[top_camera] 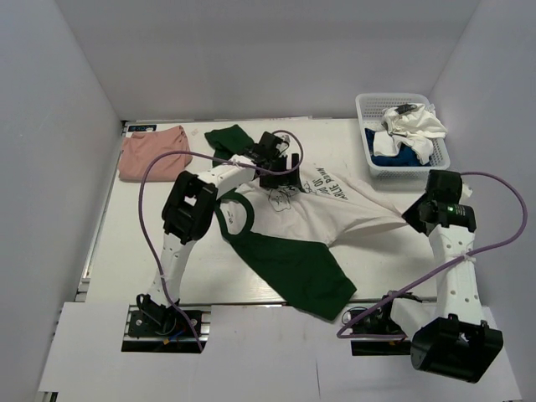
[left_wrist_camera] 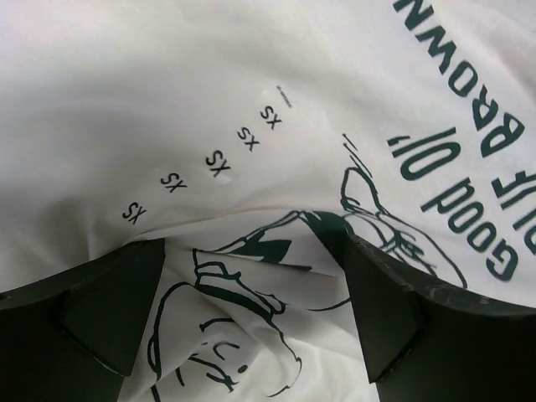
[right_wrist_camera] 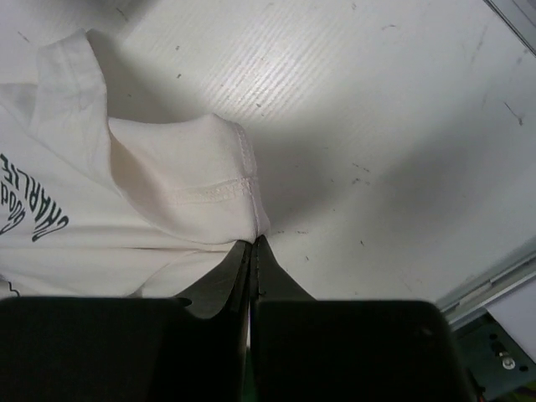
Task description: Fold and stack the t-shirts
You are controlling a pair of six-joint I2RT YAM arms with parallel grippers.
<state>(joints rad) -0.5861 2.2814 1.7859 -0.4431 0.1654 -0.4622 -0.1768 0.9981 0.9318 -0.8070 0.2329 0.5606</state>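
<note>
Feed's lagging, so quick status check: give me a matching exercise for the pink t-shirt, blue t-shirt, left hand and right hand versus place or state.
1 pink t-shirt
2 blue t-shirt
3 left hand
4 right hand

A in the basket
B shut on the Charlie Brown t-shirt, at its hem
C folded, far-left on the table
D open over the print

Pairs: 1-C, 2-A, 3-D, 4-B

White table [top_camera: 126, 230] with printed tee [top_camera: 352, 205], pink tee [top_camera: 151, 155], lattice basket [top_camera: 373, 102]

A lab: white panels [top_camera: 59, 126] enclosing the table [top_camera: 134, 230].
</note>
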